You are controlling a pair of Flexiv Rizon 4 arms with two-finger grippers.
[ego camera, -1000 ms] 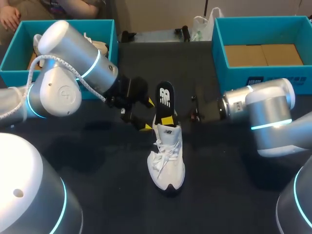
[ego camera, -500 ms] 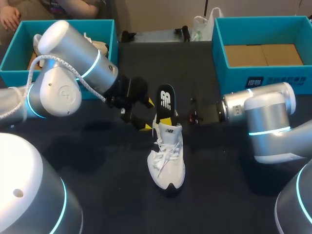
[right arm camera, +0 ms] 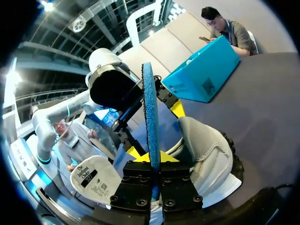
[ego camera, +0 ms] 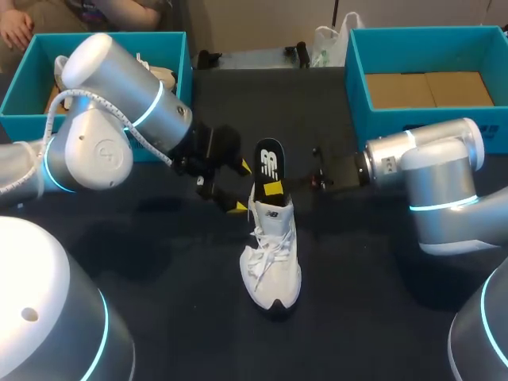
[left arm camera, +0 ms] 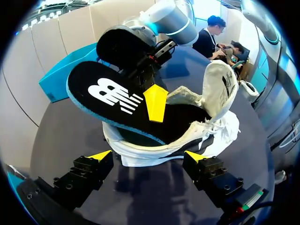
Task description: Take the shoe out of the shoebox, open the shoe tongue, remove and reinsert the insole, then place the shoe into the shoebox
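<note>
Looking down, I have the shoe (ego camera: 271,262) standing on its sole in the middle of the counter (ego camera: 159,254), toe toward me and heel toward the far side. The insole (ego camera: 268,159) sticks up out of the heel opening, black face with a white mark turned my way and lower end inside the shoe. My right fingers (ego camera: 272,189) are clamped on it from both faces, just above the collar. From the right wrist I see it edge-on, its blue rim rising straight up from between them. My left fingers (left arm camera: 93,165) stand wide apart and hold nothing. They sit just beside the heel on its left, and from the left wrist the heel lies ahead of and between the two tips, though I cannot tell whether either one touches it. The tongue (left arm camera: 220,86) stands up behind the loose laces (ego camera: 266,246), leaving the mouth open. At the far corners, well apart from the shoe, the left shoebox (ego camera: 16,95) holds another pale shoe and the right shoebox (ego camera: 381,119) shows a cardboard floor.
</note>
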